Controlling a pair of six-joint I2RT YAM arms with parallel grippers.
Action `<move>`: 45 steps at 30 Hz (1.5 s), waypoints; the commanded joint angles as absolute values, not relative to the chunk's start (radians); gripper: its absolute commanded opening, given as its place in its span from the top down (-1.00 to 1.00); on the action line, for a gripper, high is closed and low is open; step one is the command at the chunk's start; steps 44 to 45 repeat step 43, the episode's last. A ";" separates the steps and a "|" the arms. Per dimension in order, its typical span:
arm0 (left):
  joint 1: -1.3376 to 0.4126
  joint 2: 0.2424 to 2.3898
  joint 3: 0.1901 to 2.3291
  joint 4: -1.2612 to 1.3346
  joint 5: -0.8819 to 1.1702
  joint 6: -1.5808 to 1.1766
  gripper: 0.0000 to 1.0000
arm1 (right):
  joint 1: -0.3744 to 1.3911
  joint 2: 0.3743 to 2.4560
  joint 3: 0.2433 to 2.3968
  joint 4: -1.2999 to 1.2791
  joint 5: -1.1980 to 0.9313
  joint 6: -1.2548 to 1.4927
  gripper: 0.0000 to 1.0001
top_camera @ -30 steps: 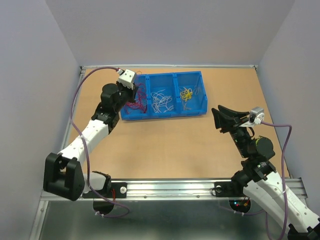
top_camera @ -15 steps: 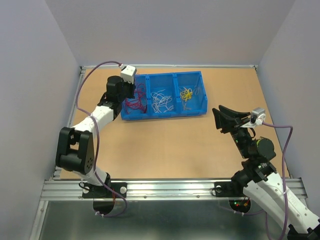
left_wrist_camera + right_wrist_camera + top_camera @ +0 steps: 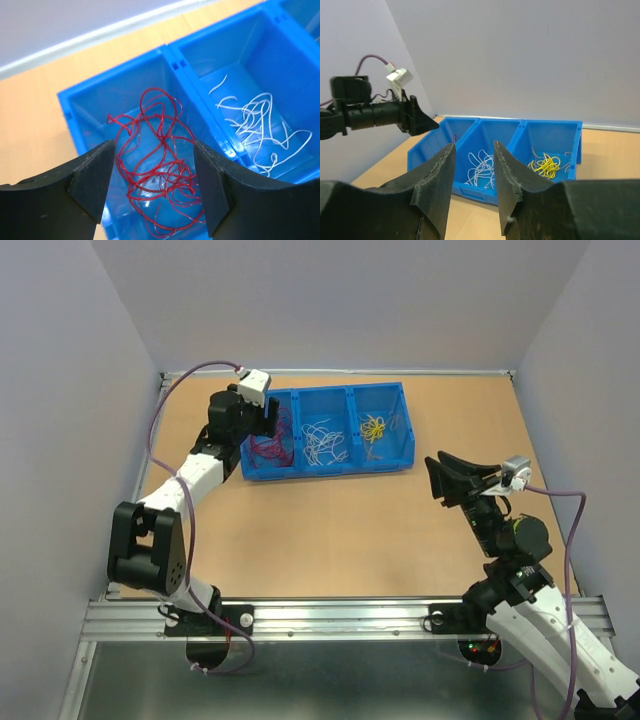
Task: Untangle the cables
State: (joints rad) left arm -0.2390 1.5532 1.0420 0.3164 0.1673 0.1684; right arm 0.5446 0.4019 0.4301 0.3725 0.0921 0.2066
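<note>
The cables lie sorted in a blue bin (image 3: 330, 468) with three compartments. The red bunch (image 3: 270, 447) (image 3: 160, 170) fills the left one, the white wires (image 3: 322, 442) (image 3: 255, 125) (image 3: 482, 167) the middle, the yellow ones (image 3: 374, 428) (image 3: 546, 165) the right. My left gripper (image 3: 265, 418) (image 3: 152, 150) hangs open just above the red bunch, its jaws wide apart and holding nothing. My right gripper (image 3: 440, 475) (image 3: 473, 147) hovers over the table right of the bin, pointing at it, jaws partly apart and empty.
The bin (image 3: 115, 85) (image 3: 473, 193) stands at the back of the wooden table (image 3: 330, 530), close to the rear wall. Grey walls enclose the table on three sides. A metal rail (image 3: 340, 615) carries the arm bases at the near edge.
My left gripper has gone from shut to wide open over the left compartment, and its arm has drawn in toward the left rear. The right arm has not moved.
</note>
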 commanded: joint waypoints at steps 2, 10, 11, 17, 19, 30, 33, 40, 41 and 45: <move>-0.235 1.357 0.900 0.535 0.123 0.161 -0.81 | 0.548 0.426 0.449 0.388 0.084 0.193 0.11; -0.235 1.108 0.716 0.781 -0.083 0.005 -0.98 | 0.548 0.393 0.413 0.465 0.055 0.186 -0.95; -0.235 1.067 0.710 0.778 -0.087 -0.024 -0.98 | 0.549 0.384 0.408 0.466 0.061 0.183 -0.95; -0.235 0.879 0.582 0.882 0.027 -0.045 -0.98 | 0.549 0.347 0.374 0.482 0.146 0.167 -0.95; -0.235 0.803 0.533 0.910 0.066 -0.043 -0.98 | 0.548 0.348 0.374 0.488 0.134 0.167 -0.95; -0.236 0.563 0.339 1.109 0.186 0.032 -0.98 | 0.548 0.360 0.350 0.552 0.097 0.167 -0.95; -0.236 0.555 0.324 1.129 0.189 0.041 -0.98 | 0.548 0.376 0.357 0.552 0.097 0.164 -0.95; -0.236 0.587 0.327 1.140 0.206 0.046 -0.98 | 0.549 0.408 0.380 0.551 0.086 0.166 -0.93; -0.236 0.598 0.328 1.140 0.204 0.048 -0.98 | 0.548 0.422 0.385 0.551 0.075 0.169 -0.92; -0.236 0.612 0.333 1.138 0.204 0.046 -0.98 | 0.549 0.433 0.393 0.552 0.061 0.178 -0.94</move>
